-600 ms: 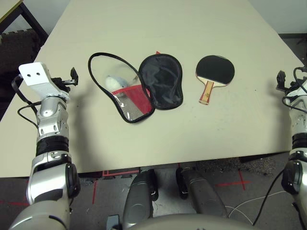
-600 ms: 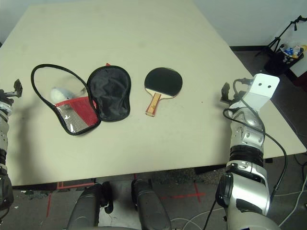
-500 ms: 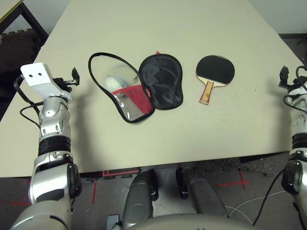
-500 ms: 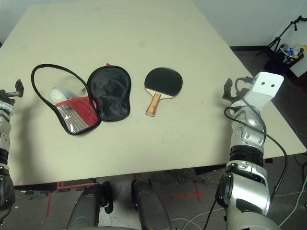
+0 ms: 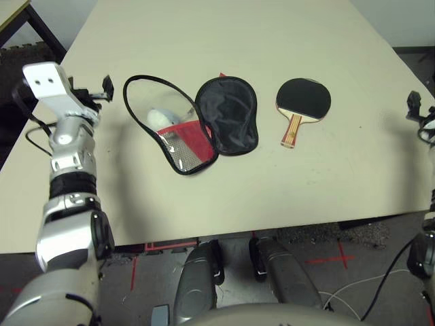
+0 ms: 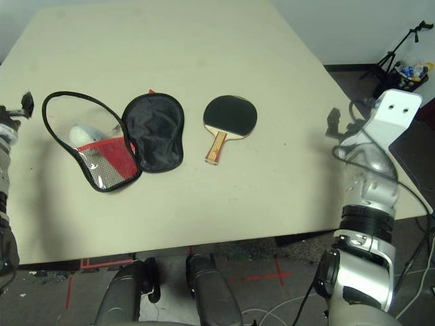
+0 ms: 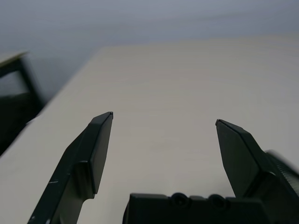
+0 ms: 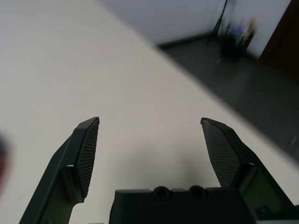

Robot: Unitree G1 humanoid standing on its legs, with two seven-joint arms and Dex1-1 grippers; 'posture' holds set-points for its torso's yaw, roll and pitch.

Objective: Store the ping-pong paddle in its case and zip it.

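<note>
1. The left pincer [image 7: 163, 123] is wide apart and holds nothing.
2. The right pincer [image 8: 149, 123] is wide apart and empty too.
3. The case [image 5: 190, 125] lies open on the table [image 5: 238, 190] near the left pincer.
4. The paddle [image 5: 302, 102] lies between the case and the right pincer.

Pale surface [image 6: 204, 54]. Case [image 6: 115, 139] lies unzipped, both halves spread flat, a grey-white lump [image 6: 85, 134] inside its clear half. Ping-pong paddle [image 6: 228, 121] just right of it, apart, handle toward robot. Right claw [image 6: 334, 122] over right edge; left claw [image 6: 26, 105] at far left.
</note>
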